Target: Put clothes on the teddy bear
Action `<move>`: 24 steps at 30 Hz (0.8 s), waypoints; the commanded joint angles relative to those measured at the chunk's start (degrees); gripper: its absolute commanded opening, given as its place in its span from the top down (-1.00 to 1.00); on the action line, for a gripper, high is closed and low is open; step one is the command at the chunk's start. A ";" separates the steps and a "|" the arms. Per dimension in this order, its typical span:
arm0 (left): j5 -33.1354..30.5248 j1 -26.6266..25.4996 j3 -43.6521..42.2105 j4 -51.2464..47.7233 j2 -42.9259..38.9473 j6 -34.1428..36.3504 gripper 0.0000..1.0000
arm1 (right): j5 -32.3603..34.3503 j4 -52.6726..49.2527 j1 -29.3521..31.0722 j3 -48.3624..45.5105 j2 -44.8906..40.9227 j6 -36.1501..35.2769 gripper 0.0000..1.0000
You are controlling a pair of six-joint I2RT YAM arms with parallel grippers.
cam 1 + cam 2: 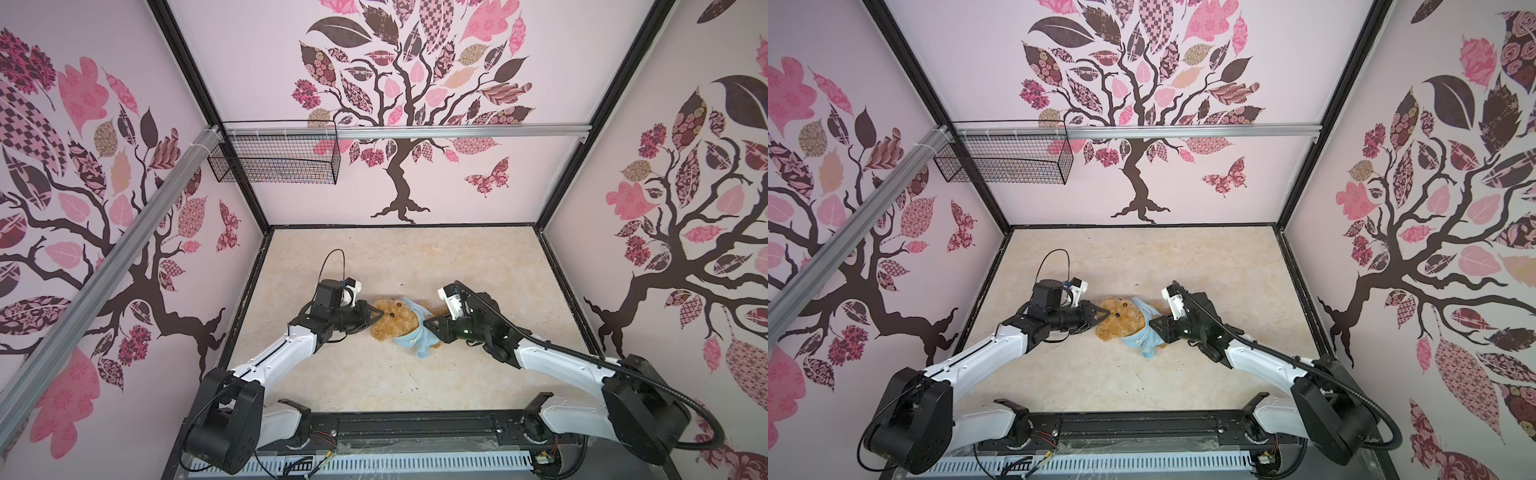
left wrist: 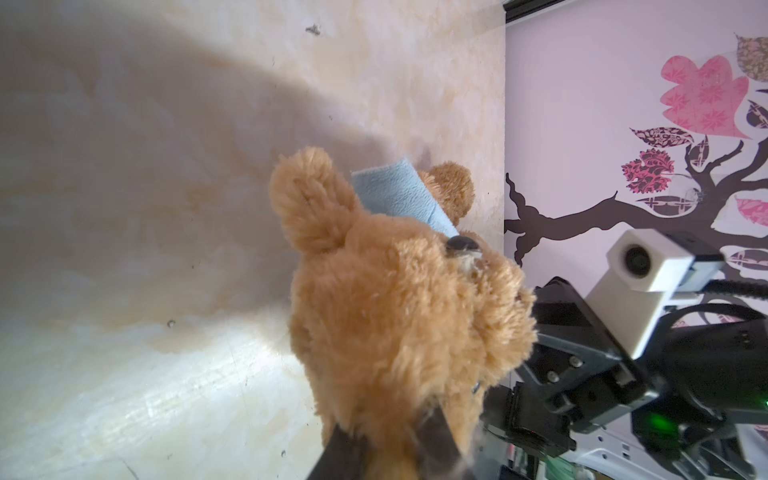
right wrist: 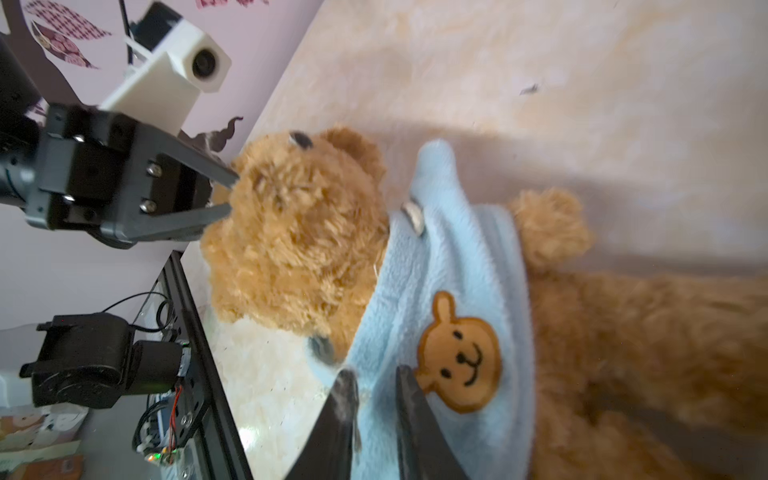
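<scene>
At bench (image 1: 374, 374) centre: teddy bear (image 1: 395, 322), head to 9 o'clock, light blue shirt (image 1: 419, 338) on
Left hand (image 1: 377, 318): bear's 9 o'clock, narrow, tips in head fur, grip unclear
Right hand (image 1: 430, 323): bear's 3 o'clock, narrow, astride shirt, grip unclear

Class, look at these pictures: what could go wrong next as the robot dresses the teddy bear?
1. The right gripper straddles the shirt beside its patch; a pull could drag the shirt off the teddy bear.
2. The left gripper touches only head fur, so the bear may slip free.

Golden-brown teddy bear (image 1: 391, 319) lies face-up, wearing light blue shirt (image 1: 419, 335).
</scene>
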 commanded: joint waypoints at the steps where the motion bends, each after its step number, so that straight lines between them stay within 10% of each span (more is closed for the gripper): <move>1: 1.02 -0.35 -3.55 3.18 -0.92 -3.43 0.38 | -0.80 4.45 0.57 -4.15 2.60 3.35 0.68; 10: 1.73 -0.33 -7.72 9.96 -2.57 -12.48 -0.49 | -0.24 11.61 2.05 -12.45 6.10 6.79 0.89; 24: 2.91 -2.27 -0.76 7.83 6.05 -8.08 -0.57 | 0.56 10.59 2.15 -12.19 7.27 4.42 0.94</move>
